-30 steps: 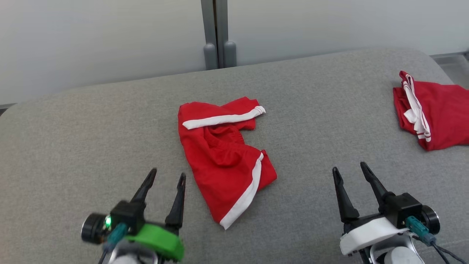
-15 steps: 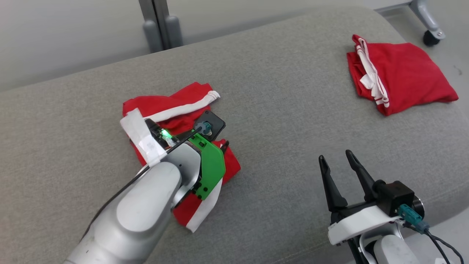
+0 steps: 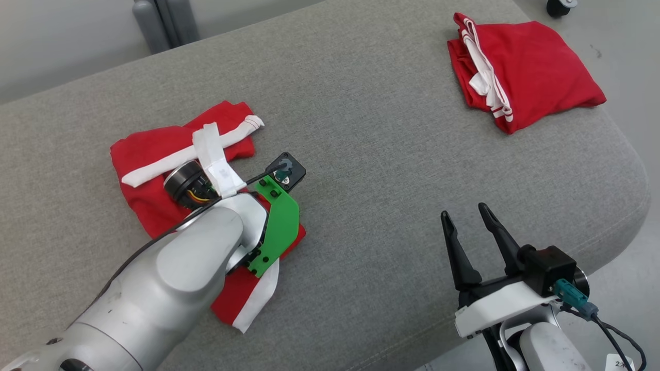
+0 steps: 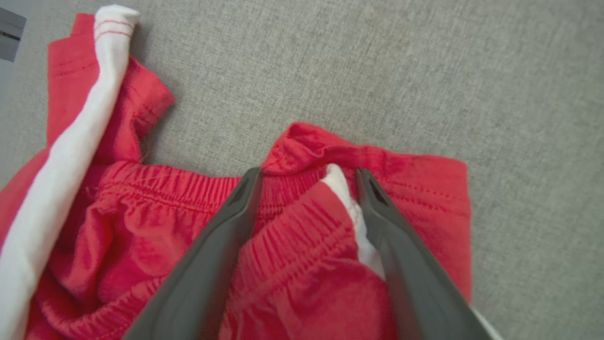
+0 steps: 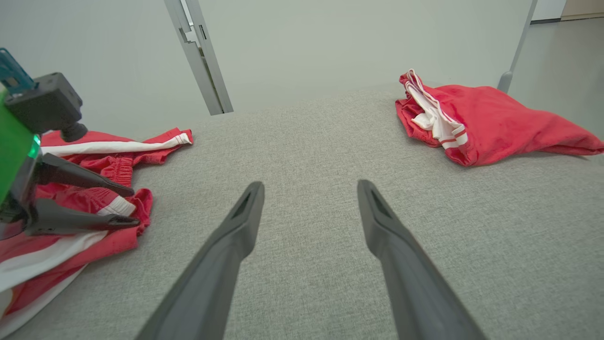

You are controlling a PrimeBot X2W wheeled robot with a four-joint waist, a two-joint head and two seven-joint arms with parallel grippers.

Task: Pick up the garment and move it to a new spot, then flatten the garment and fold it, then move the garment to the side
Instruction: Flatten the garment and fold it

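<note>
- Red garment [image 3: 136,206] with white side stripes lies crumpled on the left part of the grey padded surface [image 3: 371,154]. Its long axis runs from the far left toward the robot. One striped leg end points far-right, and the other striped corner lies nearest the robot.
- Left wrist view gives what the arm hides in the head view: the left pincer [image 4: 307,174] stands wide, not clamped. Its fingers are astride a ridge of gathered waistband and white trim.
- Right wrist view shows the left pincer [image 5: 132,206] from the side, tips over the cloth's right edge.
- Right pincer [image 3: 464,211] is spread wide with nothing between its fingers. It hangs over bare surface near the front edge, well apart from the garment.
- A second red garment [image 3: 536,67], folded, lies at the far right corner.
</note>
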